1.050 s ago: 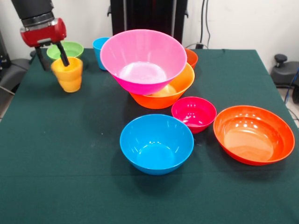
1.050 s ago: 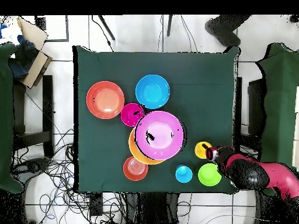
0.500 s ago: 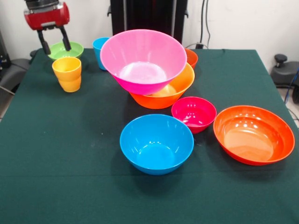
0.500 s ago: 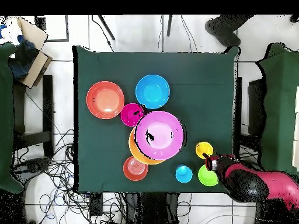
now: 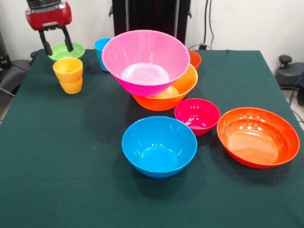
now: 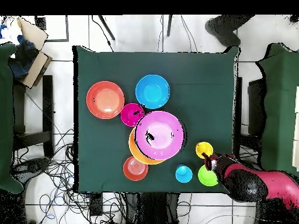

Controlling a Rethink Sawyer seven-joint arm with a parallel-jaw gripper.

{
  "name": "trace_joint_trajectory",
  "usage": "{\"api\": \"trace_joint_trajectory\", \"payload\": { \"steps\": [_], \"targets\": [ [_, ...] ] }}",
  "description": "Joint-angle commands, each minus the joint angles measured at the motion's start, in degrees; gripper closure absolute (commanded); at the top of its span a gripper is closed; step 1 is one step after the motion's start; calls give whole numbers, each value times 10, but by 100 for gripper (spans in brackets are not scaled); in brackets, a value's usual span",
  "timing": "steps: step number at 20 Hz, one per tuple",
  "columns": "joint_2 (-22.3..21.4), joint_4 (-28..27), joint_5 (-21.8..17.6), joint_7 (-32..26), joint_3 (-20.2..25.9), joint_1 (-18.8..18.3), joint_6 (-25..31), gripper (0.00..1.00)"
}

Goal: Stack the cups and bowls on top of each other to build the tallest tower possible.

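My gripper hangs open and empty above the table's far left corner, over the small green bowl and just behind the upright yellow-orange cup. From overhead the gripper sits between that cup and the green bowl. A blue cup stands beside the big pink bowl, which rests tilted in the big orange bowl. A small orange-red bowl peeks out behind them. The magenta bowl, blue bowl and wide red-orange bowl sit apart in front.
A dark green cloth covers the table. In the overhead view a cardboard box lies off one corner, and cables trail on the floor beside the table.
The gripper moved clear of the yellow-orange cup and rose toward the far corner. The cup, tilted before, now stands upright on the cloth. Little has moved in the last half second.
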Motion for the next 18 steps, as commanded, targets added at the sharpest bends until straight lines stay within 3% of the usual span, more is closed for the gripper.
{"api": "trace_joint_trajectory", "payload": {
  "steps": [1, 7, 13, 14, 18],
  "targets": [
    [45, -46, -19, -94, -31, 30, 2, 0],
    [66, -63, -27, -102, -34, 35, 3, 0],
    [122, -107, -16, -197, -23, 23, 42, 0],
    [122, -107, -16, -223, -16, 19, 52, 0],
    [56, -65, 1, -192, 0, 5, 63, 0]
  ]
}}
